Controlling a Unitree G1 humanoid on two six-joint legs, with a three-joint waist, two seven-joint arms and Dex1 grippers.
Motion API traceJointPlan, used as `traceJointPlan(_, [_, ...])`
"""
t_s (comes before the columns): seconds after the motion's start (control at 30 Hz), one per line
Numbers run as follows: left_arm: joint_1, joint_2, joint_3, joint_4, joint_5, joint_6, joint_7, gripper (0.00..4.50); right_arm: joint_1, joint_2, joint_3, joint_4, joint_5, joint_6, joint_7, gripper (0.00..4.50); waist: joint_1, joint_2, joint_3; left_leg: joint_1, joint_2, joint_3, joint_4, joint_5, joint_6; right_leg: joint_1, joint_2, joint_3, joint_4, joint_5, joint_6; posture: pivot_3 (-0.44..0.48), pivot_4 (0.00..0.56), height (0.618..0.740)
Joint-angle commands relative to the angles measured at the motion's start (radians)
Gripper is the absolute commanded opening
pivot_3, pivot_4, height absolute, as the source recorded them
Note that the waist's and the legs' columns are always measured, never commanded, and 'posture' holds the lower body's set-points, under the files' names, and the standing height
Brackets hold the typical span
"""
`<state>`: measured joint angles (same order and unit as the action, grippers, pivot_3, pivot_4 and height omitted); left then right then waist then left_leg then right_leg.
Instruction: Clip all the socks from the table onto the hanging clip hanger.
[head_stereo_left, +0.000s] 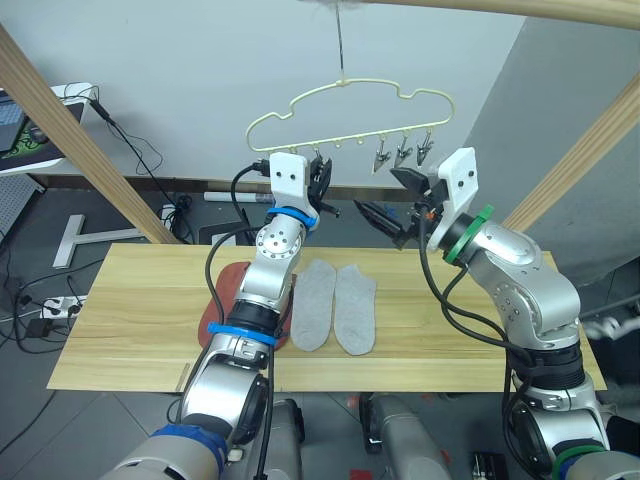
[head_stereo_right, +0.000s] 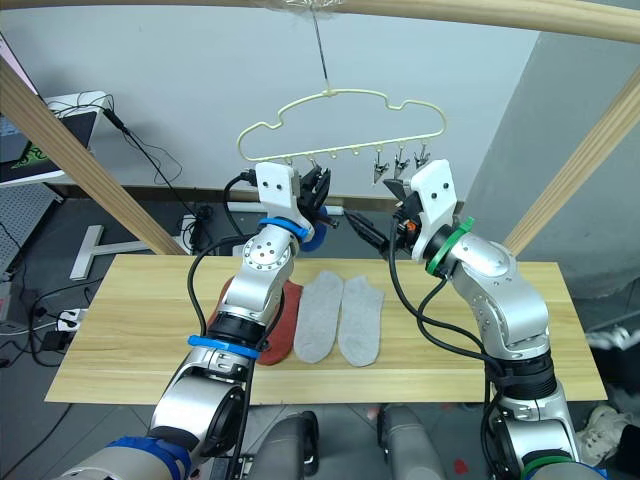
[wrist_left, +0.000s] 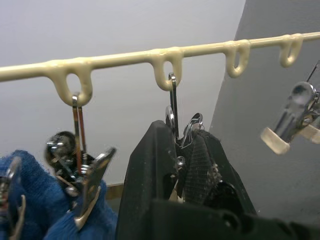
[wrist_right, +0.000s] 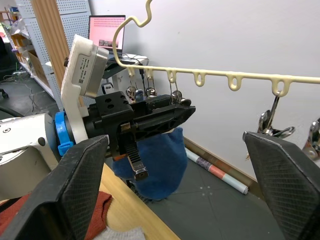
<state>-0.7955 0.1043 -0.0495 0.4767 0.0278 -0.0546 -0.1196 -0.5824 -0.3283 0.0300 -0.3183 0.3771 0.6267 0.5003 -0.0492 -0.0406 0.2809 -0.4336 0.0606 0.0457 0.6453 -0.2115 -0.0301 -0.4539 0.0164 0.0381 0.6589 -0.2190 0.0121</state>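
Metal clip (wrist_left: 182, 137) in L gripper (wrist_left: 181, 165)

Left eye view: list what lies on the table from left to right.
Rust-red sock, partly under the left arm → first light grey sock → second light grey sock, the two grey ones side by side on the table.

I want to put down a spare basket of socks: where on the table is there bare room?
The table is bare left of the rust-red sock and right of the grey socks, under the right gripper. The middle is crowded.
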Motion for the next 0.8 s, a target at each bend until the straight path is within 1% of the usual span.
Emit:
traceJointPlan(0.03, [-0.007,-0.001,0.009,-0.039,0.003,-0.026,0.006,0.28,-0.022,0.005,-0.014,-0.018,0.018,-0.009,0.000,4.50,0.000,0.000,0.000,0.000,0.000,0.000,0.000,0.000,0.000,0.000,0.000,0.000,0.000,0.000,0.000,-0.083,0.277,0.740])
traceJointPlan(0.23, [0.022,-0.008,0.040,-0.082,-0.044,0.021,-0.009,0.28,-0.012,0.010,0.005,-0.015,0.011,-0.014,0.006,4.50,0.000,0.000,0.000,0.000,0.000,0.000,0.000,0.000,0.000,0.000,0.000,0.000,0.000,0.000,0.000,-0.069,0.277,0.740])
traceJointPlan(0.33, [0.027,0.004,0.034,-0.085,-0.027,0.012,-0.009,0.28,-0.016,0.009,0.005,-0.011,0.011,-0.016,0.009,4.50,0.000,0.000,0.000,0.000,0.000,0.000,0.000,0.000,0.000,0.000,0.000,0.000,0.001,0.000,0.000,-0.069,0.277,0.740])
traceJointPlan(0.63, [0.013,-0.016,0.034,-0.078,-0.030,0.002,-0.009,0.28,-0.028,0.010,0.006,0.005,0.008,-0.020,0.017,4.50,0.002,0.000,0.000,0.000,0.000,0.000,0.000,0.000,0.000,0.000,0.000,0.000,0.001,0.000,0.000,-0.062,0.276,0.740])
traceJointPlan(0.7, [0.014,-0.020,0.032,-0.079,-0.028,0.001,-0.009,0.99,-0.026,0.007,0.003,0.002,0.009,-0.019,0.019,4.50,0.002,0.000,0.000,0.000,0.000,0.000,0.000,0.000,0.000,0.000,0.000,0.000,0.001,0.000,0.000,-0.064,0.275,0.740])
traceJointPlan(0.73, [0.013,-0.021,0.033,-0.076,-0.028,0.001,-0.009,1.19,-0.025,0.006,0.003,0.002,0.009,-0.019,0.020,4.50,0.002,0.000,0.000,0.000,0.000,0.000,0.000,0.000,0.000,0.000,0.000,0.000,0.001,0.000,0.000,-0.064,0.275,0.740])
traceJointPlan(0.8, [0.013,-0.021,0.033,-0.075,-0.028,0.001,-0.010,1.85,-0.024,0.005,0.002,-0.001,0.008,-0.018,0.019,4.50,0.002,0.000,0.000,0.000,0.000,0.000,0.000,0.000,0.000,0.000,0.000,0.000,0.001,0.000,0.000,-0.066,0.274,0.740])
